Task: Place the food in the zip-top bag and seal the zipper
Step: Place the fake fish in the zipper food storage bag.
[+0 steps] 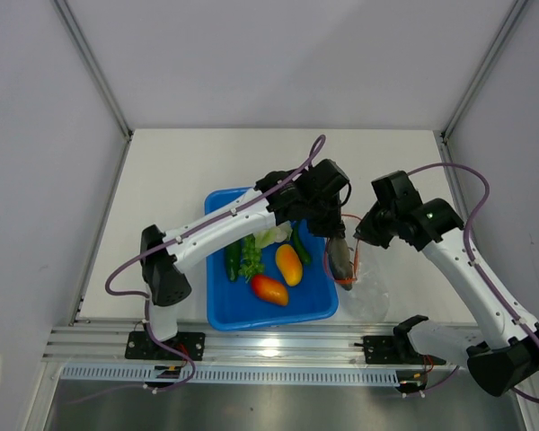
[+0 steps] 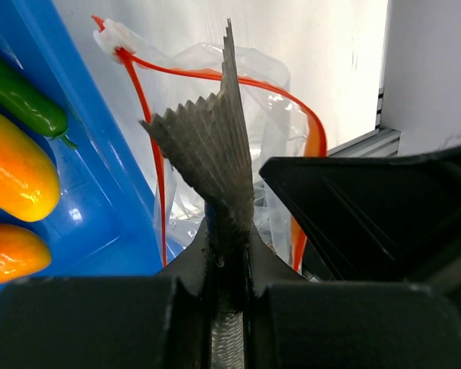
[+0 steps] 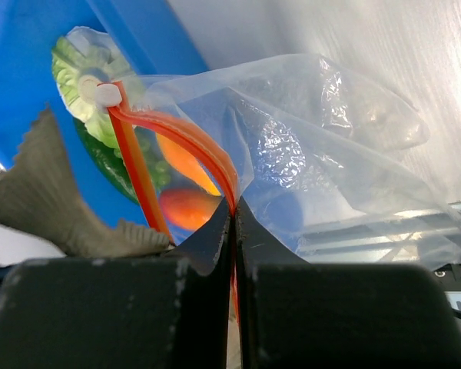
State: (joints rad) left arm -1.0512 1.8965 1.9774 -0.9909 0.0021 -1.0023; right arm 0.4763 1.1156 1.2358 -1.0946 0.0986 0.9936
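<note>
Left gripper clamps grey fish at the mouth of the zip-top bag; right gripper pinches the bag rim.

Left wrist view: fingers clenched on the fish's narrow stalk, tail fin fanning out past the tips, mouth of bag just beyond. Right fingers pressed tight on the bag at its zipper, mouth held up, clear body sagging toward the table. The fish tail sits just beside the strip; can't tell if it's touching. Left arm reaches diagonally across the blue tray, wrist bent down at the tray's right edge. Right arm is elbowed in from the right, gripper facing the left one. In the tray: orange-yellow fruit, red-orange fruit, cucumber, leafy bunch, cauliflower.
</note>
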